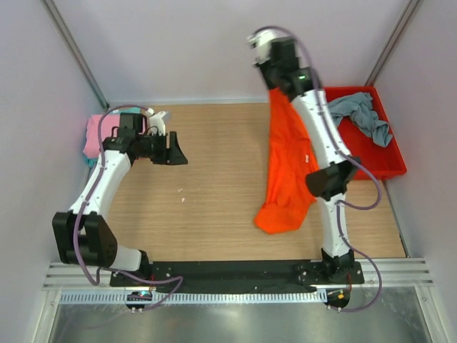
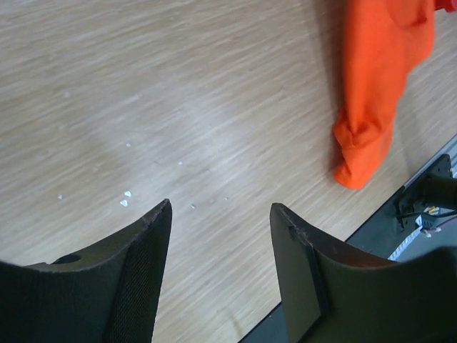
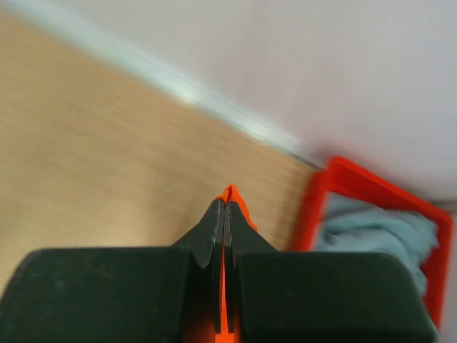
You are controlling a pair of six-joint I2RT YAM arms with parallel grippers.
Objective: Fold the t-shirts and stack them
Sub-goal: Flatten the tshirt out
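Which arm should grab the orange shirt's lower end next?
Probably the left: the left gripper is open and empty over the table, while the right gripper is shut on the orange shirt, holding it up.

Bin (image 1: 395, 168) at far right corner of table (image 1: 214, 186), bin t-shirt (image 1: 360, 114) inside. Hanging t-shirt (image 1: 285, 179) trails from right gripper (image 3: 226, 207) onto table, right of centre. T-shirt pile (image 1: 93, 136) at far left edge.

We see the pink t-shirt (image 1: 93, 137) only partly, behind the left arm (image 1: 107, 175) at the top view's left; the left wrist view's upper edge crops the orange t-shirt (image 2: 375, 86).
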